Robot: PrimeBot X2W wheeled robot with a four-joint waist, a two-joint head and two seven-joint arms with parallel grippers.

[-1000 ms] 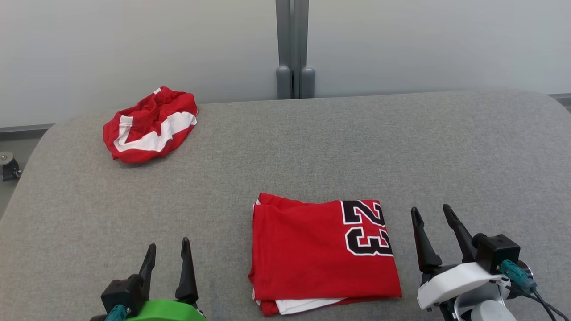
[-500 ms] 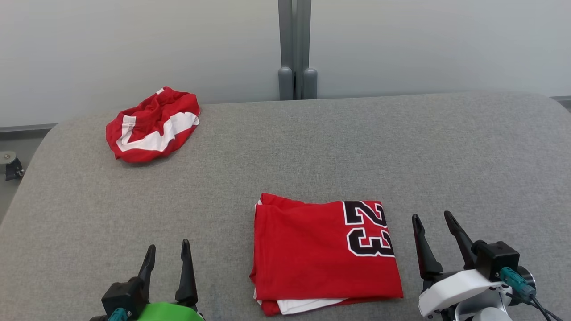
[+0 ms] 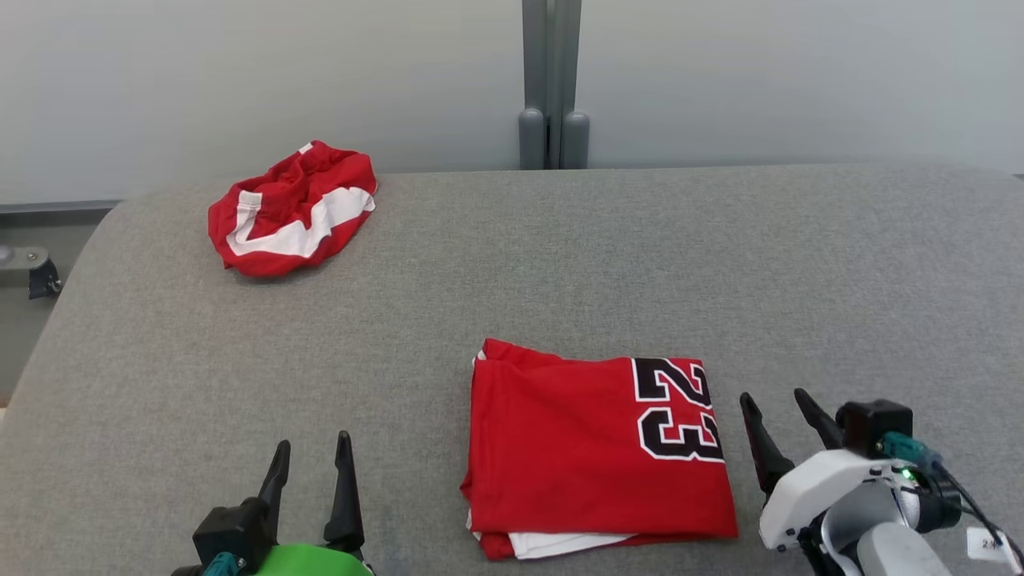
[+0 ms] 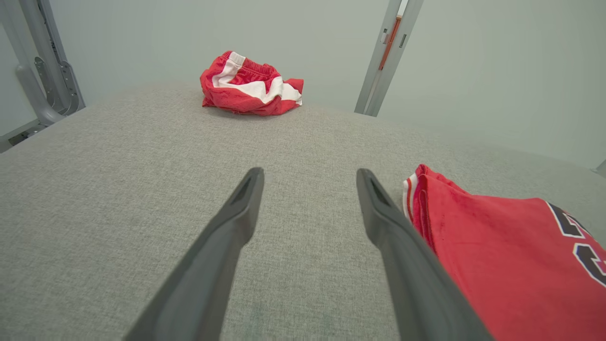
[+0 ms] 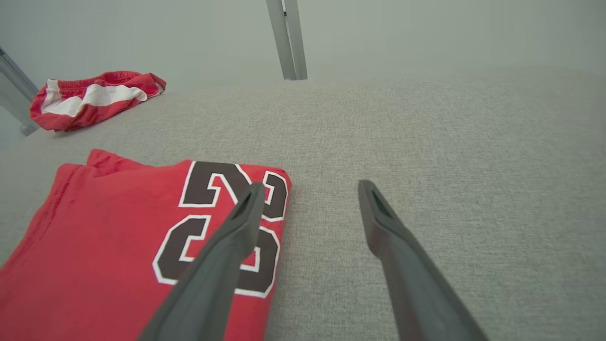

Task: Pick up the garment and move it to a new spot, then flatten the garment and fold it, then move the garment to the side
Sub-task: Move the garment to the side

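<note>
Where the grey table came nearest the robot, the left gripper sat low on the left, its two fingers wide apart and holding nothing. Far behind it lay a bunched-up red and white cloth. The folded red shirt lay in the middle, near the front. Just right of it sat the right gripper, fingers spread too, empty.
</note>
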